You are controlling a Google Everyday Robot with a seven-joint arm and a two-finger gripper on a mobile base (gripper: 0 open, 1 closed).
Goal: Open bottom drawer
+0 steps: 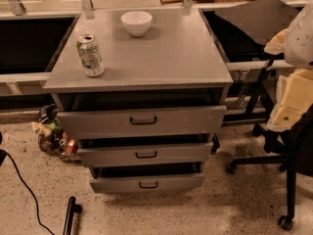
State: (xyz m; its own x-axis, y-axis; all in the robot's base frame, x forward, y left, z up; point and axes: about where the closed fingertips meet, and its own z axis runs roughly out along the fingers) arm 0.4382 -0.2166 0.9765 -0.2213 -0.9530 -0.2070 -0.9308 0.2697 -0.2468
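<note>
A grey metal cabinet (142, 58) stands in the middle of the camera view with three drawer fronts. The bottom drawer (112, 184) is the narrowest and lowest, with a small black loop handle (148, 184). It stands a little out, with a dark gap above it. The middle drawer (107, 155) and the top drawer (98, 123) also stand a little out. My arm shows at the right edge as white and cream parts (293, 97). My gripper (299, 141) is the cream part of them, to the right of the drawers and apart from them.
A white bowl (136, 22) and a drink can (90, 56) stand on the cabinet top. Snack bags and cans (54, 133) lie on the floor at the left. A black cable (24, 187) and a black rod (70, 214) lie lower left. A wheeled chair base (264, 160) stands at the right.
</note>
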